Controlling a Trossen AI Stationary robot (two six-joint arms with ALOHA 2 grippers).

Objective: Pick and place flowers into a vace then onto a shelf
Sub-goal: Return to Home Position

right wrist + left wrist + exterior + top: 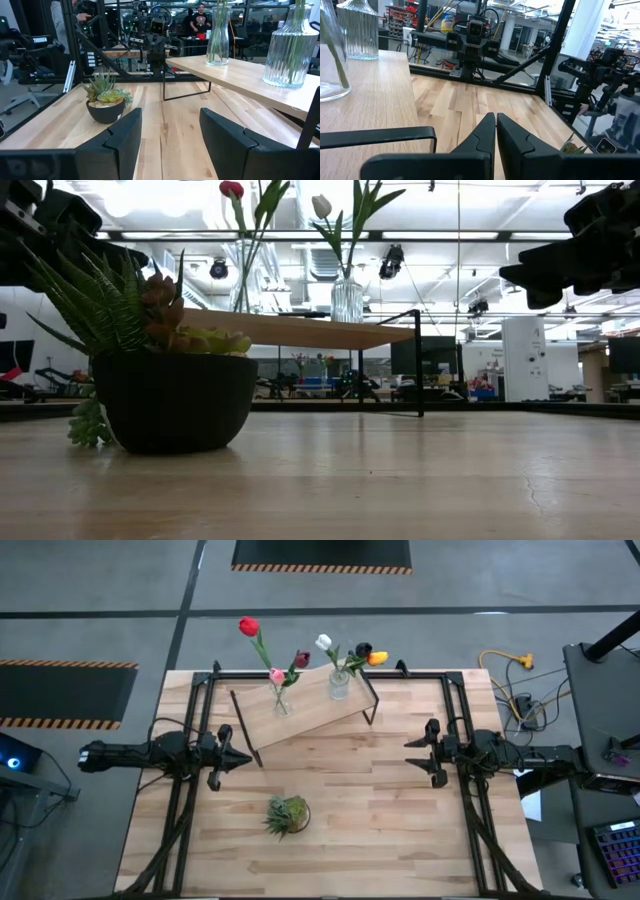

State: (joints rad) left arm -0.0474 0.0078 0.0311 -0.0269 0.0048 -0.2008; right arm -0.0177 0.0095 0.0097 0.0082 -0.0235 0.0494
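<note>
Two clear glass vases stand on the light-wood shelf (305, 710) at the table's far side. The left vase (281, 701) holds red, pink and dark maroon flowers (249, 627). The ribbed right vase (339, 685) holds white, dark and orange-yellow flowers (324, 642). In the right wrist view both vases (218, 35) (291, 47) stand on the board. My left gripper (243, 758) hovers shut near the shelf's left end, touching nothing. My right gripper (409, 756) hovers half open by the table's right side.
A spiky green plant in a dark pot (287, 815) sits on the tabletop in front of the shelf, between the two arms. Black frame rails (190, 800) run along the table's left and right sides. People stand in the room beyond (201, 15).
</note>
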